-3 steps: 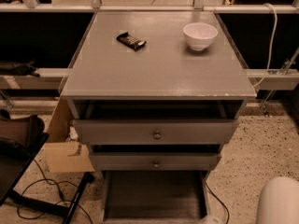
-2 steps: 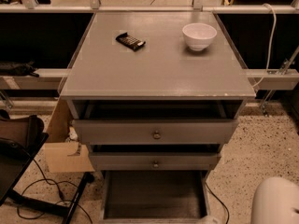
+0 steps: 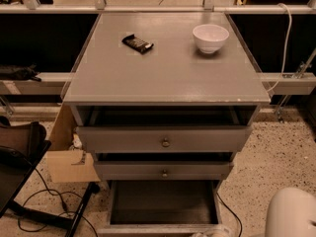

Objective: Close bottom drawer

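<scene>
The grey cabinet (image 3: 165,68) has three drawers. The bottom drawer (image 3: 163,202) is pulled far out, showing its dark grey inside; its front rim (image 3: 148,229) lies at the bottom edge of the view and its knob is out of view. The middle drawer (image 3: 164,171) and the top drawer (image 3: 164,139) are each pulled out a little. A white rounded part of my arm (image 3: 291,214) shows at the lower right. A pale bit of my gripper (image 3: 211,232) shows at the bottom edge, by the bottom drawer's front right corner.
A white bowl (image 3: 210,37) and a dark snack bar (image 3: 138,43) lie on the cabinet top. A cardboard box (image 3: 69,154) stands at the cabinet's left. A dark chair (image 3: 19,157) and cables (image 3: 44,201) are on the speckled floor at left. A metal rail (image 3: 291,80) runs behind.
The white part of my arm has shifted slightly left at the lower right. The bottom drawer has moved in slightly. The other drawers have not moved.
</scene>
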Controlling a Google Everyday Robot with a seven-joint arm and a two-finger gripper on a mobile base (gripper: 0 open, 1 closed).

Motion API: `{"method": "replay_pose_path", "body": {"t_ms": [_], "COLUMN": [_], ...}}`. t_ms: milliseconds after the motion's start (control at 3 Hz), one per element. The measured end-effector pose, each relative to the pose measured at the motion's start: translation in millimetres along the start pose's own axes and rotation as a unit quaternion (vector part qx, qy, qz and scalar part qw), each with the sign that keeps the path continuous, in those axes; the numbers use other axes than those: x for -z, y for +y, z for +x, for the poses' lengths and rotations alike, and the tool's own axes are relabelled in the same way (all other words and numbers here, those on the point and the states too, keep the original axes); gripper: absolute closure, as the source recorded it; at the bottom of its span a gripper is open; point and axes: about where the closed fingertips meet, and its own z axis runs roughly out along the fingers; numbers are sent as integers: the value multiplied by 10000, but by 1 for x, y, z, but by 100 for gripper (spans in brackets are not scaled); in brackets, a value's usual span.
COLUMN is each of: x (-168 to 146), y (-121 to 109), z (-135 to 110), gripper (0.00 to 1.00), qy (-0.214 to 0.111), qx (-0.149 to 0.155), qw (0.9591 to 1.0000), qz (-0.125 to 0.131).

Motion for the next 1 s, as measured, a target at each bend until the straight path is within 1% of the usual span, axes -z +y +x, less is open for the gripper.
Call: {"method": "replay_pose_path", "body": {"t_ms": [333,667,1000], "x": [0,4,4], "y": [-26,-57,-56], "z": [-23,-56,-56], "gripper": [100,100,100], "qy": [-98,-214,-214], "qx": [72,183,183], "qw": [9998,9989,9989], "qz": [174,371,371]}}
